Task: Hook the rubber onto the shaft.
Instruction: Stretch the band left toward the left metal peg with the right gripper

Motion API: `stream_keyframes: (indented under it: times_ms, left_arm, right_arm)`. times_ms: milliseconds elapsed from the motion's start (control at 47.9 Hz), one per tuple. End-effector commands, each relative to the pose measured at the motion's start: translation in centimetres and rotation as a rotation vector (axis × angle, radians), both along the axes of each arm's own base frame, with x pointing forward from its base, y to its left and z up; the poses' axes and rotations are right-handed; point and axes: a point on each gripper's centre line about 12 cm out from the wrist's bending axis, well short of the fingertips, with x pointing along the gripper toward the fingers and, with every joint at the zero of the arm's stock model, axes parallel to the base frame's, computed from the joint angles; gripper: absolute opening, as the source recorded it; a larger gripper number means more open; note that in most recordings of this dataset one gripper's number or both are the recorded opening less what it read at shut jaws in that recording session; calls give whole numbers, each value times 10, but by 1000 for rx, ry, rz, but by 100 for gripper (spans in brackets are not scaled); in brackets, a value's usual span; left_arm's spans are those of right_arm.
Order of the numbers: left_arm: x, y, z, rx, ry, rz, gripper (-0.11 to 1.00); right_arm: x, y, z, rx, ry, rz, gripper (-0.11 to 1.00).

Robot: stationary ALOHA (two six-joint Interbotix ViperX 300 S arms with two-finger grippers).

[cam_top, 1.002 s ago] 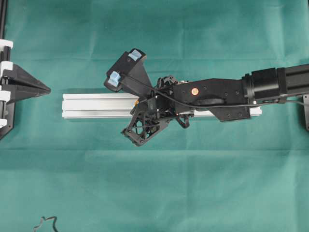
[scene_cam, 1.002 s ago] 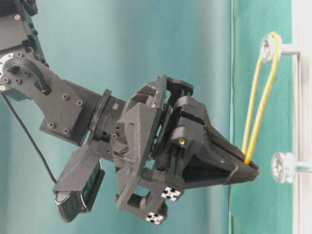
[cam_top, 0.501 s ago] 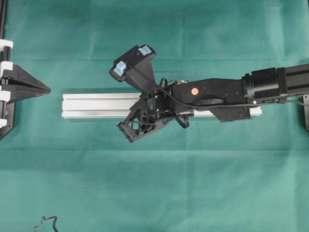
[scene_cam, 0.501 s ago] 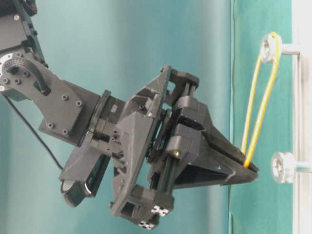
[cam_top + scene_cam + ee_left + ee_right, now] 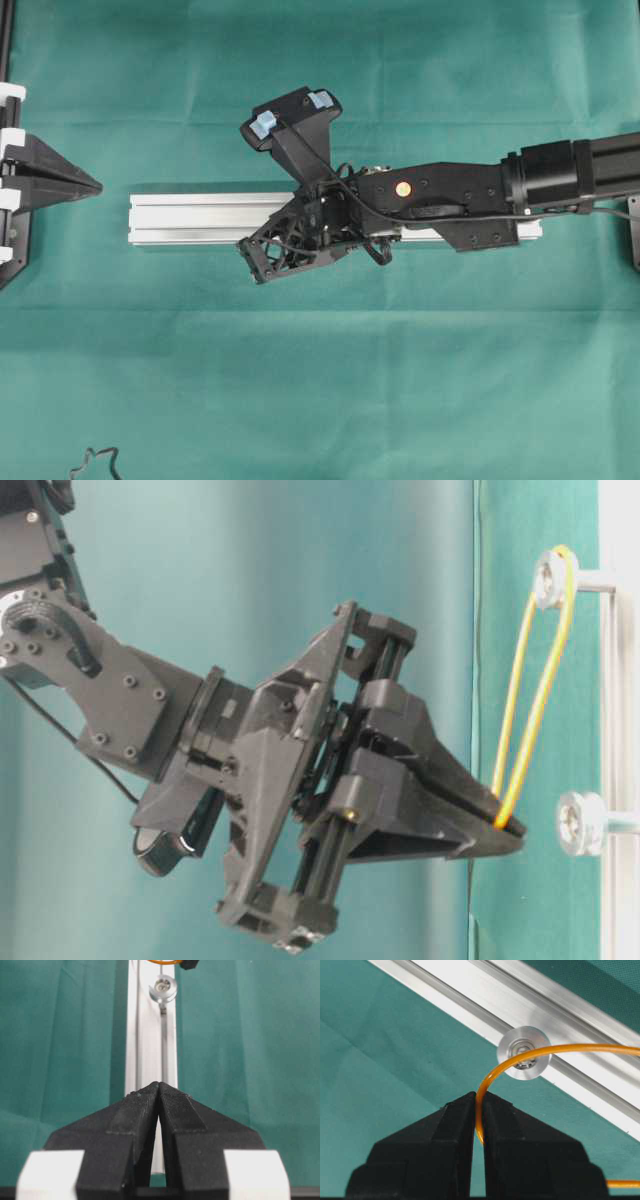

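Rolled further about its own axis since a second ago, the right gripper [image 5: 505, 832] now carries its wrist camera [image 5: 291, 113] higher and farther right in the overhead view, while the arm behind it has kept its place over the silver rail [image 5: 200, 218]. Its black fingers [image 5: 445, 1145] are pressed together on the rubber [image 5: 530, 690], a thin orange band pinched at the very tips. In the table-level view the band runs taut from that pinch up to the upper shaft [image 5: 550, 577], around whose round head it is looped; the lower shaft [image 5: 578, 823] stands just beside the fingertips, and the band is not around it. From the right wrist camera the orange cord rises out of the pinch and arcs across the face of a round silver shaft head [image 5: 524, 1053] on the rail, then runs off to the right. At the left edge of the overhead view the left gripper [image 5: 98, 185] sits well apart from the rail's end, its two black fingers [image 5: 135, 1120] closed flat against each other with nothing between them. A small dark wiry squiggle [image 5: 95, 462] lies on the green cloth [image 5: 400, 380] at the near left.
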Motion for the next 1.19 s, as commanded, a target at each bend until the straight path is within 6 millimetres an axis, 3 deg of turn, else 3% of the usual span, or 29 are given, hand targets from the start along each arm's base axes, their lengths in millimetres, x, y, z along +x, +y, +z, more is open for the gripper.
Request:
stream_keyframes:
  times_ms: [0, 438, 1169]
  left_arm:
    - [3, 1, 12, 6, -28, 2, 0]
    - [2, 1, 12, 0, -31, 5, 0]
    - [2, 1, 12, 0, -31, 5, 0]
  right_arm:
    - [6, 1, 18, 1, -51, -3, 9]
    - [31, -4, 6, -12, -61, -48, 9]
    - [31, -9, -8, -16, -16, -60, 9]
